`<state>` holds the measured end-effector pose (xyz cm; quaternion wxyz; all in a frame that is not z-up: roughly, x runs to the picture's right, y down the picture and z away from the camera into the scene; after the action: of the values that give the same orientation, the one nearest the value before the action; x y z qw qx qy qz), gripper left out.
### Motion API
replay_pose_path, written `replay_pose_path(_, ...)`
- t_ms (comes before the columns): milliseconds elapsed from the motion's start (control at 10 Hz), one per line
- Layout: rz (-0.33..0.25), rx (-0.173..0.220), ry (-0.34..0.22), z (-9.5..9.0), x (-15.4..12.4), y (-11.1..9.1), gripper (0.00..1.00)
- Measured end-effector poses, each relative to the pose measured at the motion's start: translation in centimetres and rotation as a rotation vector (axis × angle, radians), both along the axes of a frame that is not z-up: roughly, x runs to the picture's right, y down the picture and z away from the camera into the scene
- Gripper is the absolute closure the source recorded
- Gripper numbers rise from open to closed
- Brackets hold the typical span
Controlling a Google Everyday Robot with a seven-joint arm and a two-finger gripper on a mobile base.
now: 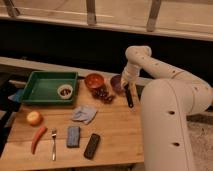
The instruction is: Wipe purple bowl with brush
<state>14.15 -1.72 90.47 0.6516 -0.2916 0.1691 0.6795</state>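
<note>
The purple bowl (117, 83) sits at the tabletop's (115, 135) far edge, just right of the orange bowl (94, 80). Above its right rim hangs the gripper (125, 86), clamped on the brush (129, 96), whose black handle points toward me.

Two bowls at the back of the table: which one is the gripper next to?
The purple bowl, the right-hand one. The gripper sits at its right rim with the brush hanging below it; the orange bowl lies further left, beside the green tray.
</note>
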Motion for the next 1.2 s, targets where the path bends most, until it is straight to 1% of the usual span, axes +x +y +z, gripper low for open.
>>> replay_pose_path(200, -0.009, 0.008, -0.043, -0.2, -2.0, 0.1, 0.87)
replay_pose_path(400, -0.031, -0.007, -0.075, -1.4, -3.2, 1.3, 0.87)
replay_pose_path(500, -0.045, -0.020, -0.067, -1.8, -3.1, 2.1, 0.87)
replay_pose_path(600, -0.050, -0.027, -0.053, -2.0, -3.0, 2.4, 0.87)
replay_pose_path(700, -0.058, -0.035, -0.019, -2.1, -1.8, 2.7, 0.87)
replay_pose_path(800, -0.058, -0.037, 0.008, -1.9, -0.5, 2.5, 0.87)
replay_pose_path(900, -0.066, -0.036, 0.032, -1.2, 0.3, 1.9, 0.87)
replay_pose_path(1000, -0.069, -0.028, 0.042, -0.3, 0.3, 1.2, 0.87)
replay_pose_path(1100, -0.075, -0.025, 0.041, 0.3, 0.0, 0.8, 0.87)
replay_pose_path(1200, -0.076, -0.019, 0.028, 0.7, -0.5, 0.5, 0.87)
